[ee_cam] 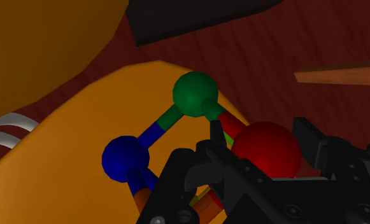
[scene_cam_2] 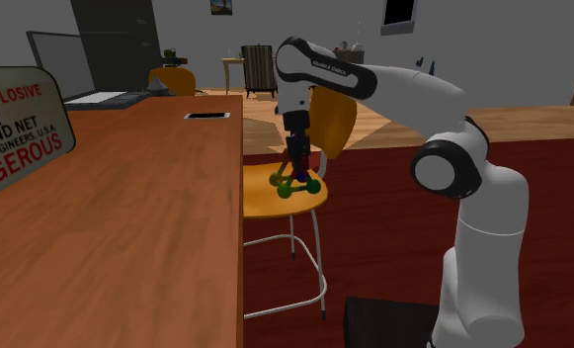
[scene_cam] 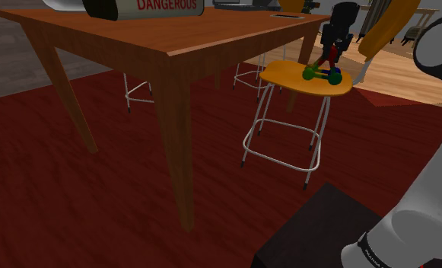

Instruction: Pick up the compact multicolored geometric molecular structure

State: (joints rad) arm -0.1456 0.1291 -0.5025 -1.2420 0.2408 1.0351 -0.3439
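On stool [scene_cam: 287, 74] at worktop's [scene_cam: 135, 38] 3 o'clock (shoulder view), fingers [ee_cam: 206, 167] clasp model [scene_cam: 322, 73] by red ball [ee_cam: 266, 151]; lift vertically.

On the white canister [scene_cam: 147, 7] lying on the bench [scene_cam: 135, 38] I read red "DANGEROUS" in the shoulder view, and in the second exterior view the partly cut-off lines "EXPLOSIVE", "OUND NET", "OF ENGINEERS, U.S.A" and "NGEROUS", while the small dark print on the arm [scene_cam_2: 373, 79] is too fine for me to read.

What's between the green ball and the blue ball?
A short half-green, half-blue rod of the multicoloured molecular model, shown in the wrist view.
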